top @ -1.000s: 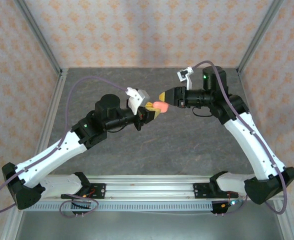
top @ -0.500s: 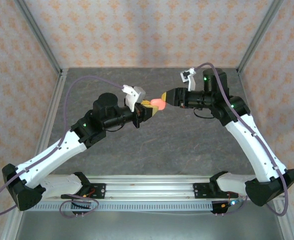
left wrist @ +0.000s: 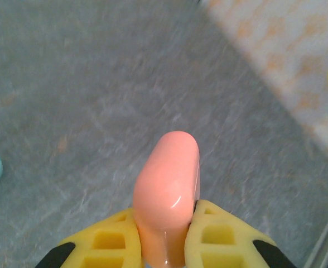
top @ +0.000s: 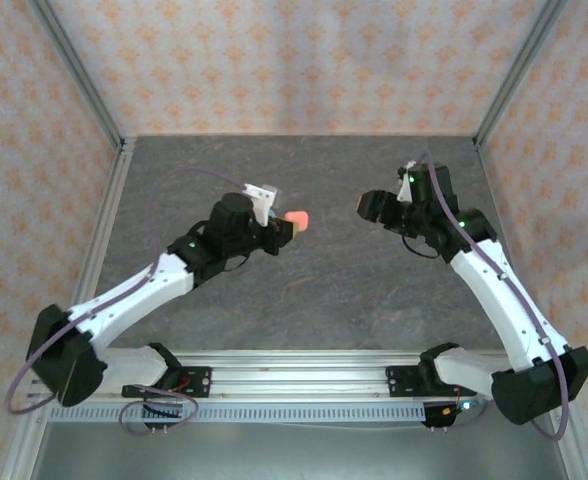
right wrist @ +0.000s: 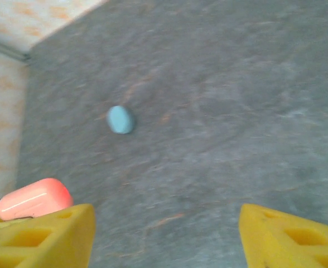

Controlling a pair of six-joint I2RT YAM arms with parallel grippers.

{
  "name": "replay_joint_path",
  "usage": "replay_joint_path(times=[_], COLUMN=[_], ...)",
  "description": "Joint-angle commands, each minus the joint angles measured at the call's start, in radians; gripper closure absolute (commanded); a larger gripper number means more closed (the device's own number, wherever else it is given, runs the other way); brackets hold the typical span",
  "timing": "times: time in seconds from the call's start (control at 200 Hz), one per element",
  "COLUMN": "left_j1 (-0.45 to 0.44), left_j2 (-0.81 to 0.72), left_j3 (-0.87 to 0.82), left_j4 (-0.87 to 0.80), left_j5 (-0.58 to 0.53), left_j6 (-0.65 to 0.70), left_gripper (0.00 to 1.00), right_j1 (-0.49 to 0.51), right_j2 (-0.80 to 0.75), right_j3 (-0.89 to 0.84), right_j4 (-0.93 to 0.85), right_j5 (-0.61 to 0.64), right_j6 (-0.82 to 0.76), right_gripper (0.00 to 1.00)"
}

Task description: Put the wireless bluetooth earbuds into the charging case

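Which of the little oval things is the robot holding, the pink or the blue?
The pink one, pinched in the left gripper. The blue one lies alone on the grey table, untouched.

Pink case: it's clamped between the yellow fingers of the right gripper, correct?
Not right. The pink case is clamped between the yellow fingers of the left gripper, as the left wrist view shows; the right gripper stands open.

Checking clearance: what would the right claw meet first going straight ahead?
Likely the bare grey stone-patterned tabletop; the small light-blue oval piece and the salmon-pink oval case lie left of that line. Depth is unclear.
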Motion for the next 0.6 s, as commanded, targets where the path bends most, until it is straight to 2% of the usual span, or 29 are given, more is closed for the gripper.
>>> replay_joint_path(times=[0.0,0.17,0.3,0.405,0.51,0.595], left_j1=[0.001,0.001,0.0,0.001,0.001,0.0], left_j2=[0.112,0.327,0.413,0.431,0.447,0.436], left_j3=[-0.004,0.065,0.083,0.059,-0.002,-0.057], left_j4=[0.021,0.02,0.033,0.023,0.047,0.081], left_j5=[0.01,0.073,0.132,0.135,0.154,0.148], left_j6=[-0.049,-0.06,-0.082,-0.093,-0.136,-0.164], left_gripper=[1.0,1.0,1.0,1.0,1.0,0.91], right_j1=[-0.017,-0.061,-0.077,-0.084,-0.091,-0.095], right_j2=[-0.059,-0.127,-0.182,-0.198,-0.184,-0.16], right_j3=[-0.099,-0.268,-0.389,-0.462,-0.516,-0.539], right_j4=[0.047,0.11,0.208,0.278,0.336,0.382], right_j5=[0.199,0.445,0.585,0.66,0.704,0.707], right_j6=[0.028,0.015,-0.041,-0.077,-0.086,-0.107], right_gripper=[0.24,0.11,0.04,0.0,0.01,0.01])
